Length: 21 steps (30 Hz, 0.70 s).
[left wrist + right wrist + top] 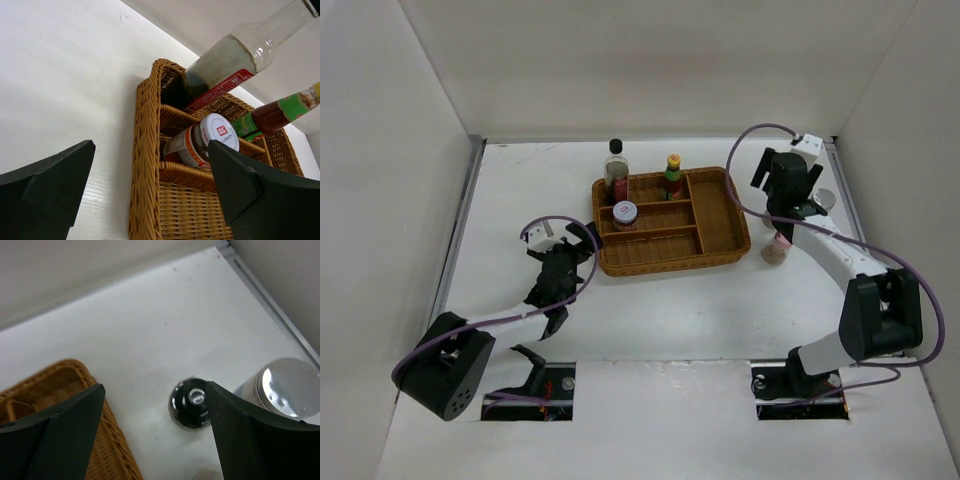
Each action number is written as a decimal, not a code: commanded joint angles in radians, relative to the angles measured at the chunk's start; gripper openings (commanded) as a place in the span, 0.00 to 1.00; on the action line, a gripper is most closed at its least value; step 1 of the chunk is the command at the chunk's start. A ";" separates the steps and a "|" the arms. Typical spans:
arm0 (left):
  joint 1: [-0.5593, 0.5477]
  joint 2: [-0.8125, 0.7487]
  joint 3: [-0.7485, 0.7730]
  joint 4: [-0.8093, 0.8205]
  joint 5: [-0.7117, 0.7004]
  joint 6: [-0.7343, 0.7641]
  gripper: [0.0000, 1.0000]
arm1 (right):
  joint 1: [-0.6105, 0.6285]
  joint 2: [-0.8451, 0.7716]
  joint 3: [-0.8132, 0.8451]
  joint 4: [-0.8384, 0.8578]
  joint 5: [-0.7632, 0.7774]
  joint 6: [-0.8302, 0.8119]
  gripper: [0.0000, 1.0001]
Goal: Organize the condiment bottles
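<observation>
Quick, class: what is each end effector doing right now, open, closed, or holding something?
Left end effector: open, holding nothing.
Right end effector: open, holding nothing; black-capped shaker stands below it.

The right fingers hide part of the silver-capped bottle; black-capped shaker blurred.

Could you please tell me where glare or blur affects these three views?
Top external: even, soft light, with only faint shadows beside the wicker tray. Left wrist: the fingers look dark and featureless, and the tall clear bottle carries bright streaks. Right wrist: glare leaves small spots near the silver cap's edge; the black cap shows a small highlight.
</observation>
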 commanded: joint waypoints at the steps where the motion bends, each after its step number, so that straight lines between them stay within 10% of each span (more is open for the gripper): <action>1: -0.007 -0.012 -0.008 0.039 0.014 -0.016 1.00 | -0.027 -0.004 -0.013 -0.025 0.035 0.033 0.88; 21: -0.011 -0.003 -0.004 0.039 0.021 -0.025 1.00 | -0.124 0.195 0.072 -0.082 -0.036 0.099 0.88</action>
